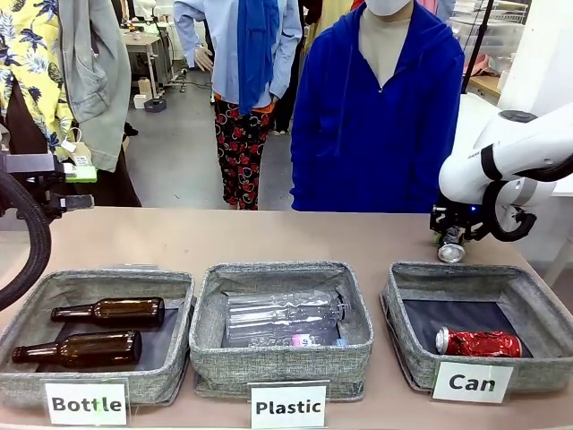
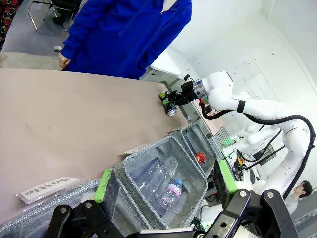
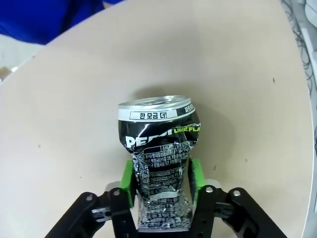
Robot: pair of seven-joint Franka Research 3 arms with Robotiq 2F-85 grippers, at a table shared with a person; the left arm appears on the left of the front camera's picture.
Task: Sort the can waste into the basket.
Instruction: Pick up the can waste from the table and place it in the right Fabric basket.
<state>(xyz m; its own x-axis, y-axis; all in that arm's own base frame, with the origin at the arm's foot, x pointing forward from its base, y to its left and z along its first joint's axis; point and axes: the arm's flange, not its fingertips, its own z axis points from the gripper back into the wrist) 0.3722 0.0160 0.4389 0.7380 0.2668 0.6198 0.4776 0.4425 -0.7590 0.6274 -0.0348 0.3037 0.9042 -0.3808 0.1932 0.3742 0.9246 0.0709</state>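
The right gripper [image 3: 161,186] is clamped on the black crushed can [image 3: 159,158], green pads against its sides; the left gripper [image 2: 163,186] stands spread apart

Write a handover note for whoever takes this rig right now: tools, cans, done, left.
Right tool: shut on the black can, green pads on both sides of its crushed body, at the far right of the table behind the Can basket.
Left tool: open, nothing between its pads, above the Bottle basket end of the row.
Done: the red can lies in the Can basket.
Left: carry the black can over the Can basket and release it.
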